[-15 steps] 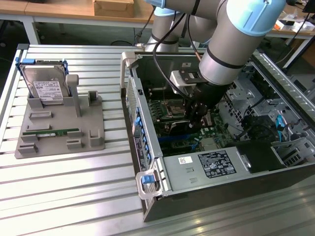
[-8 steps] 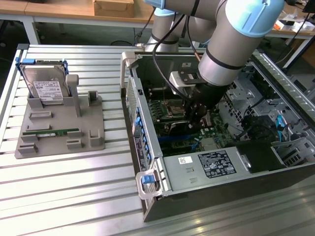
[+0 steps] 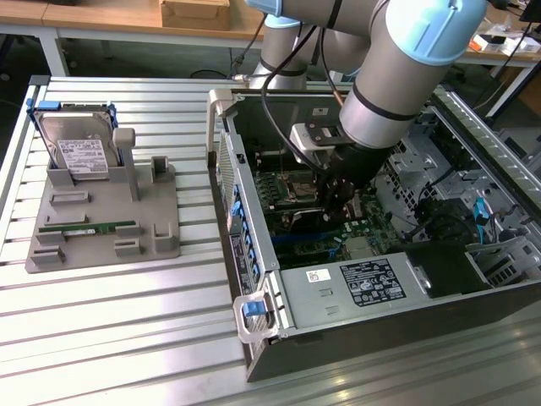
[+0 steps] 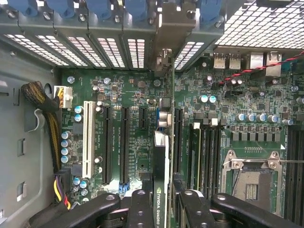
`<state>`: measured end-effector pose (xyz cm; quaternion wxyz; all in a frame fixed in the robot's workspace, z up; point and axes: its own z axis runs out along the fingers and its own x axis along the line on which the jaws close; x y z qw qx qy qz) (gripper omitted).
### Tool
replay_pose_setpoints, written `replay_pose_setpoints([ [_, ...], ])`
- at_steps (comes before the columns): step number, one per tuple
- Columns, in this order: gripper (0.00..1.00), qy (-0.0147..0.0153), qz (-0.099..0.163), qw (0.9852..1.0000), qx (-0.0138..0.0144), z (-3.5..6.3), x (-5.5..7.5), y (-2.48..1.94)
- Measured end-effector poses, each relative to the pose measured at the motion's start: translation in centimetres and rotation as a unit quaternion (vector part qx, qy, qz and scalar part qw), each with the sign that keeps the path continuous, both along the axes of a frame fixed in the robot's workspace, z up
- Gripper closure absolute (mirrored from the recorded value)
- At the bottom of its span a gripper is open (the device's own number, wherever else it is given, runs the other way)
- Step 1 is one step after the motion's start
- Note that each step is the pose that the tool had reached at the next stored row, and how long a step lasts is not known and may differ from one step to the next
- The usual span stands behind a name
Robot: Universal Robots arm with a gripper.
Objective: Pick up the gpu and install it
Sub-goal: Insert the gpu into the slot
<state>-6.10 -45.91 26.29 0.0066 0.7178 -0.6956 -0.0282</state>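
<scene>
While inside computer case (image 3: 254,279), gripper (image 4: 160,199) clasping gpu (image 4: 160,156)

The gpu (image 4: 160,190), seen edge-on in the wrist view, bore "NVIDIA QUADRO" in white; other labels were too small to read.

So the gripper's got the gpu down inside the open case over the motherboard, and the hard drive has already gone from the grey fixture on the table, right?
Not quite: the hard drive stands in the grey fixture, as the exterior view shows. The rest holds: the gripper grips the gpu edge-on over the motherboard inside the open case.
</scene>
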Motion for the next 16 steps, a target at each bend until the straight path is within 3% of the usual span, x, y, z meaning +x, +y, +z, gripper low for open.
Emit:
replay_pose_setpoints([
  [11, 0.73, 0.0, 0.0, 1.0, 0.0001, -0.09, -0.09, -0.01],
  [16, 0.73, 0.0, 0.0, 1.0, 0.0001, -0.09, -0.08, -0.21],
])
